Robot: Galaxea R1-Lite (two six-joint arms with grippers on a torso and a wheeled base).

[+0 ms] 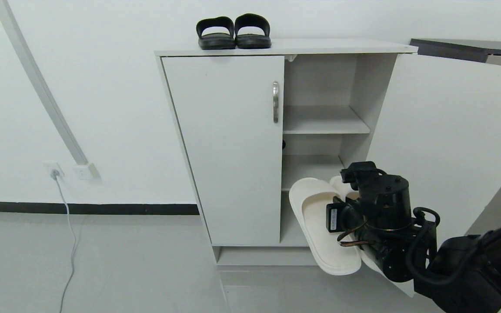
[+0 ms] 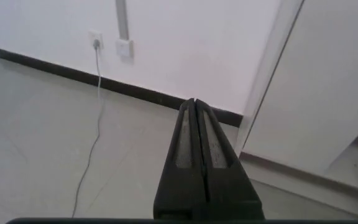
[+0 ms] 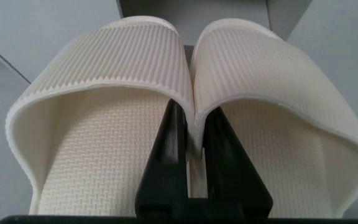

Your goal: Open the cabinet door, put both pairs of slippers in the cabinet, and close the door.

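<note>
2 pairs, 1 in hand, 0 stowed, so my read is that we're loading pair 1.

Left gripper (image 2: 195, 107): fingers pressed flat together, holding nothing, over the floor (image 2: 42, 143) off the cabinet's left side.

Cabinet (image 1: 342, 44):
- Left door (image 1: 224, 152) is closed.
- Black slippers (image 1: 233, 32) sit side by side on the top panel above that door.
- Upper shelf (image 1: 324, 124) in the open right half is bare.
- Middle shelf (image 1: 309, 169) looks bare where visible.
- Bottom compartment is partly hidden behind the load.
- Small dark thing at the left door's inner edge, can't tell what.

White slippers (image 1: 320, 226) hang tilted in front of the lower opening, toes toward the cabinet, not on any shelf.

Right gripper (image 3: 191, 121): fingers narrow, pinching the pair's 2 inner side walls together.

Right door (image 1: 446, 143) is swung wide.

Next, as I judge it: level the pair, push it onto a shelf, release, back out clear, then fetch the black pair. Risk: the pinch is thin, so 1 slipper could slide out.
</note>
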